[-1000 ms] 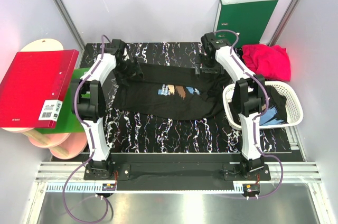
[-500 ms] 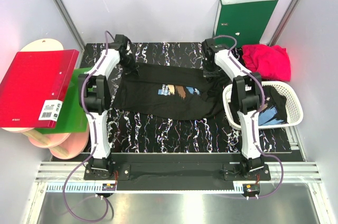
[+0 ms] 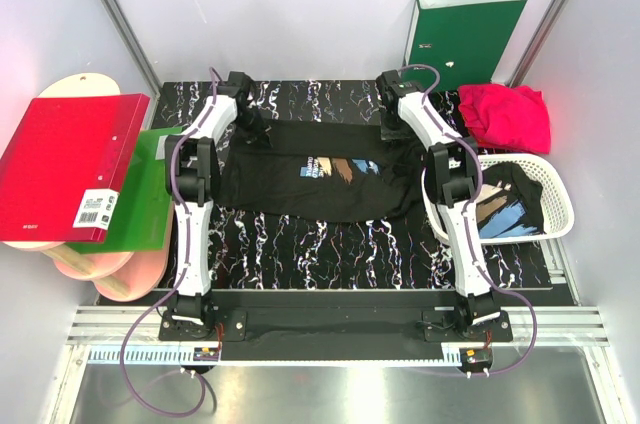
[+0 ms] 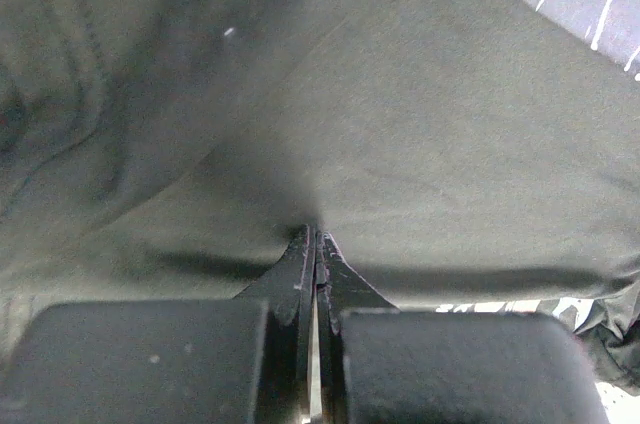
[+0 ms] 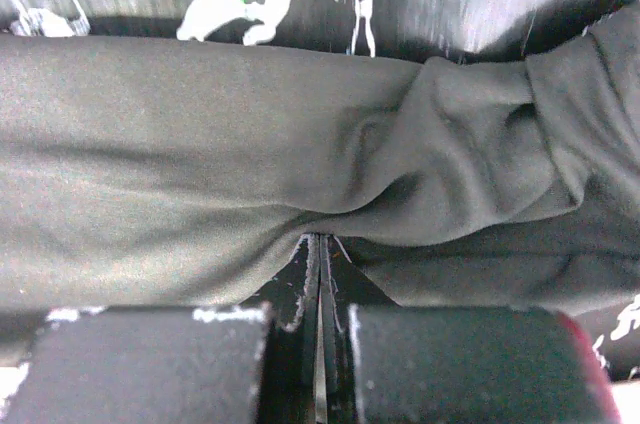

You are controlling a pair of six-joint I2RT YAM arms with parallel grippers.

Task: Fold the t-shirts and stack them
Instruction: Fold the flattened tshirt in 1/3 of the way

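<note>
pinching the far edge of the black t-shirt (image 3: 320, 179), both arms have their jaws closed on cloth: the left gripper (image 4: 315, 234) nips a thin fold near the far left corner, and the right gripper (image 5: 320, 237) nips a bunched, wrinkled fold near the far right corner. the shirt lies print up in the middle of the bench (image 3: 300, 244), spread wide but not smooth, its right side rumpled just beside the white basket (image 3: 560, 206)

the main risk, as i judge it, is the grip itself. only the very tips hold the fabric in both wrist views, so a quick lift or pull could let the cloth slide out on one side. if one corner drops, the fold would come out skewed. whether each pinch takes both layers or only the top one cannot be told; a top-layer hold would open the shirt instead of folding it

the bunch at the right gripper could be carried into the fold as a lump. the rumpled right side could also snag on the basket rim as the edge travels. uneven pull between the arms would twist the chest print off centre

the crimson-pink t-shirt (image 3: 505, 114) sits at the far right, near the right arm, and could be brushed by a wide swing
</note>
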